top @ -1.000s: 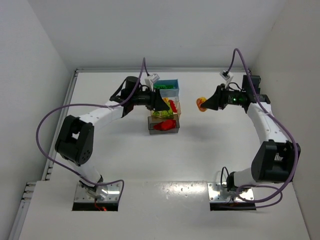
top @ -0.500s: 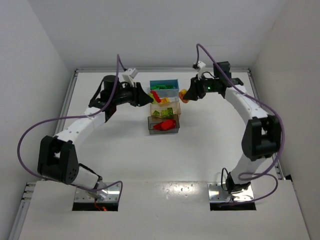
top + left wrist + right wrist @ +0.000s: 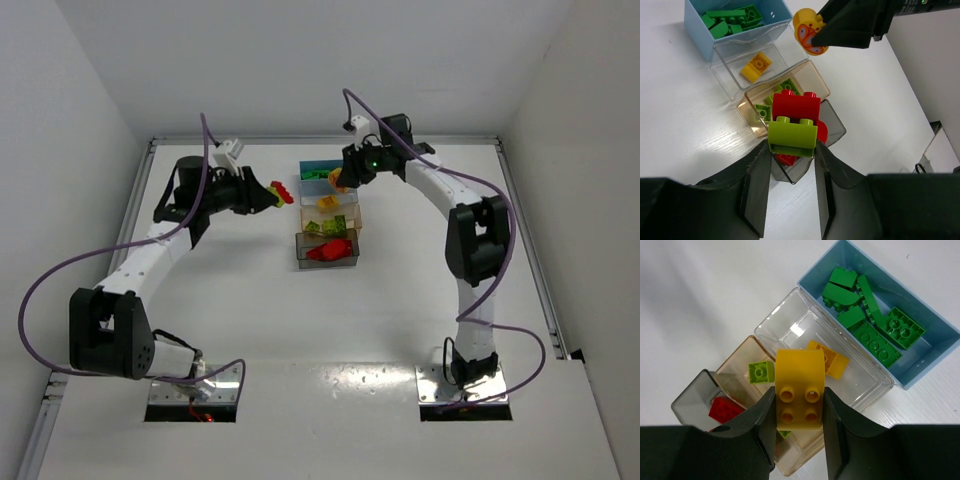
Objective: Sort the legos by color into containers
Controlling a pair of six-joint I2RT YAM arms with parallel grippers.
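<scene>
Right gripper [image 3: 800, 392] has swung in left, clamping a yellow brick [image 3: 800, 372] over the clear bin [image 3: 785, 322] (a loose brick [image 3: 834, 362] of the same colour lies inside), release due; left gripper [image 3: 791, 150], drawn back left, pinches a red-green clump [image 3: 795, 117].

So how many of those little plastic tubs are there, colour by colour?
Blue tub: 1
Clear tub: 1
Orange-tan tub: 1
Smoky grey tub: 1
Total: 4
</scene>
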